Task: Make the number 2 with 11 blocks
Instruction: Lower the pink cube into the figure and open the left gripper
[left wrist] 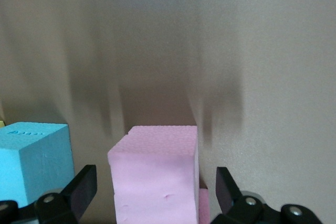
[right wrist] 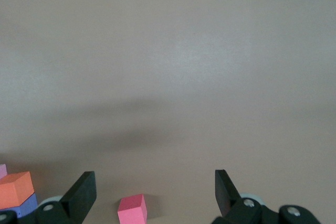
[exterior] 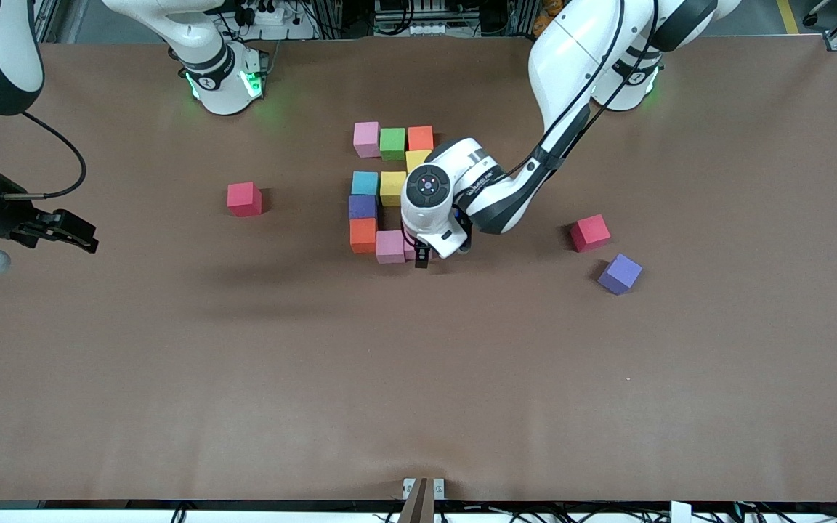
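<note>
A blocky number 2 [exterior: 388, 192] of coloured blocks sits mid-surface. The left hand [exterior: 422, 256] is at its 5 o'clock corner, fingers [left wrist: 79, 188] spread wide either side of a pink block [left wrist: 155, 174] without gripping it. A spare purple block [exterior: 620, 274] and two red cubes [exterior: 590, 233] lie apart. The right hand [exterior: 73, 234] waits open above the right arm's end of the brown surface [exterior: 418, 378].

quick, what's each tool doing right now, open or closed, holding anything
Left tool: open, fingers apart on either side of a pink block at the number 2, not gripping it.
Right tool: open, holding nothing, waiting over the table's right-arm end.
</note>
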You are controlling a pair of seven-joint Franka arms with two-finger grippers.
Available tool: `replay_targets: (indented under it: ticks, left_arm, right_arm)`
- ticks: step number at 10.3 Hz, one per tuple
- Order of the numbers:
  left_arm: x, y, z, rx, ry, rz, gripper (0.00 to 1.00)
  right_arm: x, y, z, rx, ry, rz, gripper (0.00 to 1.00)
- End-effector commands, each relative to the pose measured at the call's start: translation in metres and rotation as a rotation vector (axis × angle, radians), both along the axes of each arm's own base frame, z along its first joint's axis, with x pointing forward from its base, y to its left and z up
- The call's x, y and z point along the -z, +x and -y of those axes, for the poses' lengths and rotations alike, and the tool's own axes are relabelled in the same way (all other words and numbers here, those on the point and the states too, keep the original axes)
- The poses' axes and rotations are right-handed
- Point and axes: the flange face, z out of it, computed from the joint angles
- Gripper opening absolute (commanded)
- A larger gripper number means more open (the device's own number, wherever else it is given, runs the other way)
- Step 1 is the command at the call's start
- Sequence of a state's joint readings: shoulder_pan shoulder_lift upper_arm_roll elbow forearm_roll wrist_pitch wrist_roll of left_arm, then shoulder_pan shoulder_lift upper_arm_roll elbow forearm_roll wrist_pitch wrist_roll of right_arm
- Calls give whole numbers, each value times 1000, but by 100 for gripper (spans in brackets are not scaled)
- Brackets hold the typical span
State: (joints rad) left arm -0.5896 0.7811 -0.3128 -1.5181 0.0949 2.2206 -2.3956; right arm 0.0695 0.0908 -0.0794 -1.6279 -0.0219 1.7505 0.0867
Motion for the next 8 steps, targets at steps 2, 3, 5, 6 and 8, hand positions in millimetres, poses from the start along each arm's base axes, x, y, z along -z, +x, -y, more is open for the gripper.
replay_targets:
  ticks: [2,3,5,6,8]
  left_arm:
    - [-36,4,-5,65,24,1,100]
    - [-53,8,-10,92,27,8,100]
    - [-93,22,-30,152,36,18,100]
    - [-118,32,-48,191,45,20,100]
    - [-166,52,-89,262,62,20,100]
  right_arm:
    - [-4,1,-1,5,-1,2,100]
    - [-4,1,-1,4,-2,2,100]
    - [-4,0,-1,5,0,1,100]
    - [-4,0,-1,5,-2,-1,100]
    - [-6,-1,0,5,-2,1,100]
